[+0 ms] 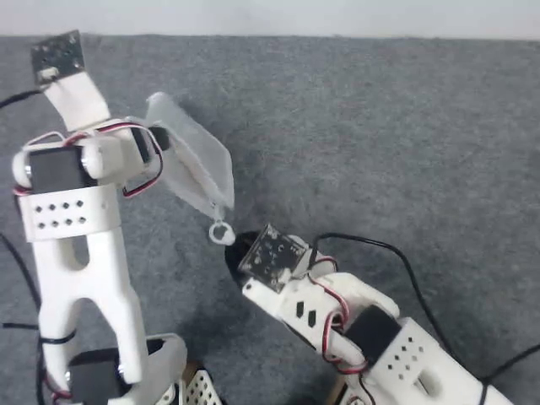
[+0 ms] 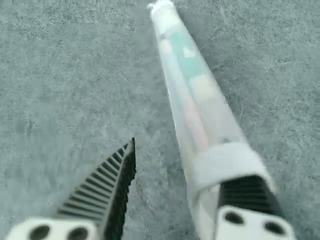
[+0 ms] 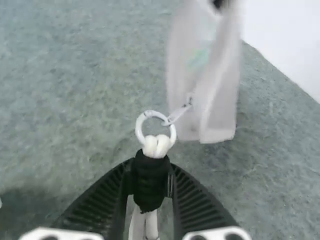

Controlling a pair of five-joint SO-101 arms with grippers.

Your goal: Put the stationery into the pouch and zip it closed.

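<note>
Right gripper (image 3: 150, 170) is pinching the zip pull (image 3: 156, 146), with the pouch (image 3: 205, 75) hanging just ahead of its tips, I'd guess so the zipper is pulling taut. Left gripper (image 2: 176, 155) is spreading open, bracing the pouch along one finger, with the stationery (image 2: 192, 75) showing inside.

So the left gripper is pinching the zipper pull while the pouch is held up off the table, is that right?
Not quite: it is the right gripper, not the left, that pinches the zipper pull, as the right wrist view shows. The rest stands: the pouch is held up off the table.
</note>
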